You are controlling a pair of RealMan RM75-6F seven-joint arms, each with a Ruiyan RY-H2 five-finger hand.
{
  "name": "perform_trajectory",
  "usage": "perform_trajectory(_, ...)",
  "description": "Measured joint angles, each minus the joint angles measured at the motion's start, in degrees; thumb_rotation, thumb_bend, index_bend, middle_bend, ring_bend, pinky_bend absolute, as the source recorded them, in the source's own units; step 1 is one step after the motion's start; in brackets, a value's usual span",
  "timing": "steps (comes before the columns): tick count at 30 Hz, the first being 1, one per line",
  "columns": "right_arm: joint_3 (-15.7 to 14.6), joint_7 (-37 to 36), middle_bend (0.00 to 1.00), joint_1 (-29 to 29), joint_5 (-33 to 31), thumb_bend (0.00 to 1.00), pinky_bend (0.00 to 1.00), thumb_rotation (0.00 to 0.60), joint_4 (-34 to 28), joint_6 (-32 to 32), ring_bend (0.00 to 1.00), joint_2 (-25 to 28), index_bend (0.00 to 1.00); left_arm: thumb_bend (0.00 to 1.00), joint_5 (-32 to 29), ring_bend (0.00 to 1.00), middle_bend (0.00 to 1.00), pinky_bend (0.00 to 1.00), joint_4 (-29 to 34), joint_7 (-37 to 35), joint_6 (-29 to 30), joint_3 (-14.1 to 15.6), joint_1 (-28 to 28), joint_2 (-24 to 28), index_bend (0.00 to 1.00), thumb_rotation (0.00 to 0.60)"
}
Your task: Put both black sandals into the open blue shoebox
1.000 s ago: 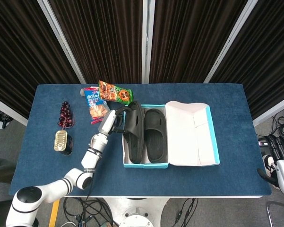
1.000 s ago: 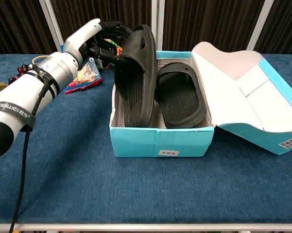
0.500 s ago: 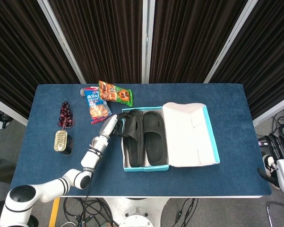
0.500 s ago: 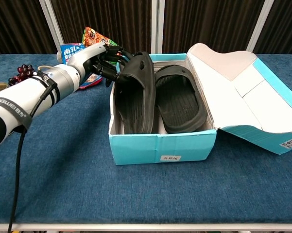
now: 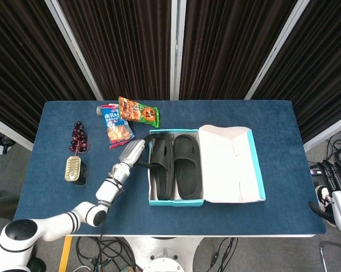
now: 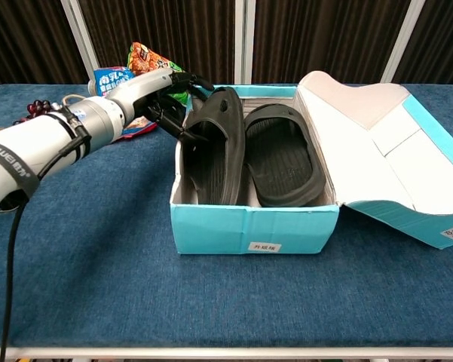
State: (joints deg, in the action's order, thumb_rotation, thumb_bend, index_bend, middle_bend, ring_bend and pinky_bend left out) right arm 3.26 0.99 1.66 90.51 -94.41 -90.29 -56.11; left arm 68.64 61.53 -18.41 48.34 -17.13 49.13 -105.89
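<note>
The open blue cardboard shoebox sits in the middle of the table with the dark blue cloth. Its lid is flipped back to the side and shows white paper inside. Both black rubber sandals are in the box. The right black sandal lies flat on the bottom. The left black sandal is next to it, touching it, and is tipped up a little on its side against the box wall.

The robot's left hand is at the far corner of the box. Its dark fingers curl around the top end of the tipped sandal and hold it.

The right hand is far off past the table's edge. It holds nothing, and its fingers are a little apart.

Behind the box lie a green and orange snack bag and a blue snack bag. A bunch of dark red grapes and a small gold tin can sit near the table's end, well apart from the box.
</note>
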Motion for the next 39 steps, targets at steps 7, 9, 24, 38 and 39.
perform_trajectory(7,-0.2,-0.6,0.07,-0.3,0.6,0.06,0.0,0.6,0.4,-0.7,0.0,0.0,0.0,0.0,-0.4,0.0,0.02,0.2,8.8,7.8,-1.7,1.0,0.1,7.2,0.09,0.6)
perform_trajectory(9,-0.2,-0.8,0.07,-0.4,0.6,0.06,0.0,0.6,0.5,-0.8,0.0,0.1,0.0,0.0,-0.9,0.0,0.02,0.19,12.5,10.3,-2.6,1.2,0.2,10.5,0.09,0.6)
perform_trajectory(24,-0.2,-1.1,0.07,-0.1,0.6,0.06,0.0,0.6,0.9,-0.3,0.0,-0.4,0.0,0.25,-3.9,0.0,0.13,0.17,24.0,21.9,-12.5,1.7,7.7,22.6,0.22,0.522)
perform_trajectory(38,-0.2,-1.8,0.07,-0.3,0.0,0.06,0.0,0.6,1.7,-0.1,0.0,-0.6,0.0,0.25,-14.3,0.0,0.14,0.17,16.7,26.8,-16.9,5.8,13.3,17.4,0.22,0.517)
perform_trajectory(39,-0.3,-1.8,0.07,-0.3,0.0,0.06,0.0,0.6,1.7,-0.2,0.0,-0.6,0.0,0.25,-14.6,0.0,0.14,0.17,16.6,26.9,-16.9,6.0,13.4,17.2,0.22,0.516)
